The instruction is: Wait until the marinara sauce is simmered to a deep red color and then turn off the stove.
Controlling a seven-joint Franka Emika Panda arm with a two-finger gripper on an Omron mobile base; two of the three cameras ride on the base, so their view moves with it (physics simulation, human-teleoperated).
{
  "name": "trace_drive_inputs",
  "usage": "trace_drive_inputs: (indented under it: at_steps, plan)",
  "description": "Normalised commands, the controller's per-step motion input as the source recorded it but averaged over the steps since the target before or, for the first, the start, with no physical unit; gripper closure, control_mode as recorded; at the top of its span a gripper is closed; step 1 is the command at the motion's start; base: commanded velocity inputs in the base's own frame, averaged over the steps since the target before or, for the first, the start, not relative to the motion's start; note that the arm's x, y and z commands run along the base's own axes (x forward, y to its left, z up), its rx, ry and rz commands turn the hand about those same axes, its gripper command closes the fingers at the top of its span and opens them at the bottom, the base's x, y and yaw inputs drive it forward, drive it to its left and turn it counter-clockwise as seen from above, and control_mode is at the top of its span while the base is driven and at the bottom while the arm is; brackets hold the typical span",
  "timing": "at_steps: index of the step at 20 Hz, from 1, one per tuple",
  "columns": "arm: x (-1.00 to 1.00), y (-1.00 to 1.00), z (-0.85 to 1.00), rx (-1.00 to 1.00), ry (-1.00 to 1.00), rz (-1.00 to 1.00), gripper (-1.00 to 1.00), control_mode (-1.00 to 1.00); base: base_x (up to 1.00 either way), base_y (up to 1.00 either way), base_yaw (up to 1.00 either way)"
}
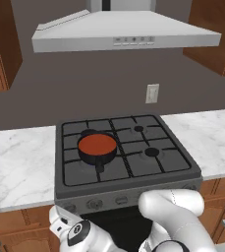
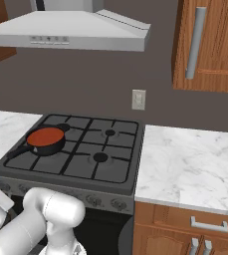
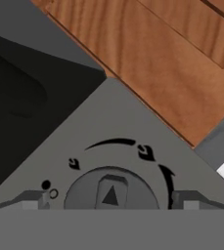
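Note:
The marinara sauce (image 1: 98,143) (image 2: 45,136) is a smooth orange-red disc in a small black pan (image 1: 98,157) on the front-left burner of the stove (image 1: 133,170) (image 2: 85,167). Round knobs (image 1: 94,203) (image 2: 91,200) line the stove's front panel. My hand (image 1: 77,231) hangs low in front of the panel's left end. In the hand view my gripper (image 3: 111,200) is open and faces one grey knob (image 3: 111,188) very closely. Its fingertips (image 3: 33,200) stand on either side of that knob, not touching it. Arrow marks curve above the knob.
A grey range hood (image 1: 124,32) hangs above the stove. Marble counter (image 1: 20,162) (image 2: 195,159) runs on both sides, over wooden cabinets (image 2: 185,229). A wall outlet (image 1: 152,93) sits behind. The dark oven front (image 3: 20,97) lies below the knob panel.

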Motion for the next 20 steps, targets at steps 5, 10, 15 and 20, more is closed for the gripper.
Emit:
trace_drive_inputs:
  at_steps: [5,10,15,20]
  plan:
    - [0.0,0.0,0.0,0.0,0.0,0.0,-1.0,-1.0,0.0,0.0,0.0]
    - [0.0,0.0,0.0,0.0,0.0,0.0,-1.0,-1.0,0.0,0.0,0.0]
    - [0.0,0.0,0.0,0.0,0.0,0.0,-1.0,-1.0,0.0,0.0,0.0]
    - [0.0,0.0,0.0,0.0,0.0,0.0,-1.0,-1.0,0.0,0.0,0.0]
